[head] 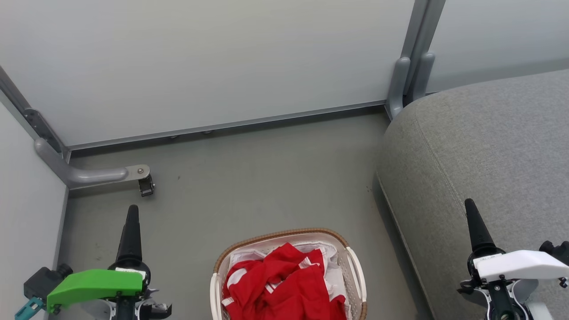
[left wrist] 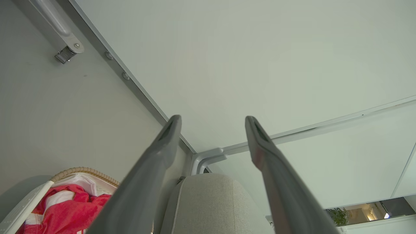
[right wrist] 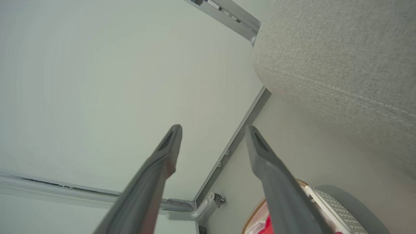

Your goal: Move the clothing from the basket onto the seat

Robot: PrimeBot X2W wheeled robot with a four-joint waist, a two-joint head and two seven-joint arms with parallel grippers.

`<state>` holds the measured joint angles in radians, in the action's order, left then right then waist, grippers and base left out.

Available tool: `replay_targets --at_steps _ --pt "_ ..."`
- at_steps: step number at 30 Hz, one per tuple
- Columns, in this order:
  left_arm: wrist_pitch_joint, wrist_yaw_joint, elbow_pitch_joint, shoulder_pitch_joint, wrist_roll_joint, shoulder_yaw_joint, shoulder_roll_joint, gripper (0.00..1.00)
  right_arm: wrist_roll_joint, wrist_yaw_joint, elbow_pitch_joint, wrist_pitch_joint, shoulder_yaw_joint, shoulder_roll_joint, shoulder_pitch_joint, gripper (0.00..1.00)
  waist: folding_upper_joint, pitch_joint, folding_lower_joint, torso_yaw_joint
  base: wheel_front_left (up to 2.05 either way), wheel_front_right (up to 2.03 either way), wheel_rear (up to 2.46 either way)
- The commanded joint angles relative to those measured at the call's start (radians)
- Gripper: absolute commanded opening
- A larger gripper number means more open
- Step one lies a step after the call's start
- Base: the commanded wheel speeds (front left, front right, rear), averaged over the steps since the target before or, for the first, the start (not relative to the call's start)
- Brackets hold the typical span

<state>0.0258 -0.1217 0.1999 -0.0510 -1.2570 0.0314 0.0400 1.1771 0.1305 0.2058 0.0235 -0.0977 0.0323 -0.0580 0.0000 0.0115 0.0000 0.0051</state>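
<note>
Red clothing [head: 284, 286] with white striped trim lies heaped in the cream basket [head: 355, 266], which stands on the floor at the bottom centre of the head view. The grey seat [head: 480, 151] fills the right side. My left gripper [head: 132, 211] hovers left of the basket, its fingers [left wrist: 169, 136] spread open with nothing between them. My right gripper [head: 470, 205] hangs over the seat's front part, also open and empty, fingers [right wrist: 260, 146] apart. The clothing [left wrist: 68, 211] and basket rim [left wrist: 84, 170] show at the lower left of the left wrist view, the seat [left wrist: 208, 201] beyond them.
Pale partition walls [head: 222, 58] close off the back and left. A grey metal bracket with a caster [head: 142, 178] sticks out over the floor at the left. A grey post [head: 409, 75] stands at the seat's far corner. Bare grey floor [head: 266, 178] lies between basket and wall.
</note>
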Motion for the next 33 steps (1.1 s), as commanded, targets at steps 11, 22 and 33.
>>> replay_targets --at_steps 11,22,33 --pt "0.046 0.03 -0.047 0.004 0.211 -0.032 0.007 1.0 -0.264 0.0 -0.062 0.048 0.046 0.011 -0.008 1.0 0.0 0.003 0.0 0.003 0.0 0.0 0.0" --pt "0.081 0.046 -0.049 0.018 0.414 -0.06 0.008 1.0 -0.468 0.0 -0.054 0.083 0.082 0.012 0.0 1.0 0.0 0.005 0.0 0.005 0.0 0.0 0.0" --pt "0.112 0.062 -0.038 0.029 0.562 -0.091 0.009 1.0 -0.614 0.0 -0.061 0.115 0.101 0.014 0.006 1.0 0.0 0.006 0.0 0.008 0.0 0.0 0.0"
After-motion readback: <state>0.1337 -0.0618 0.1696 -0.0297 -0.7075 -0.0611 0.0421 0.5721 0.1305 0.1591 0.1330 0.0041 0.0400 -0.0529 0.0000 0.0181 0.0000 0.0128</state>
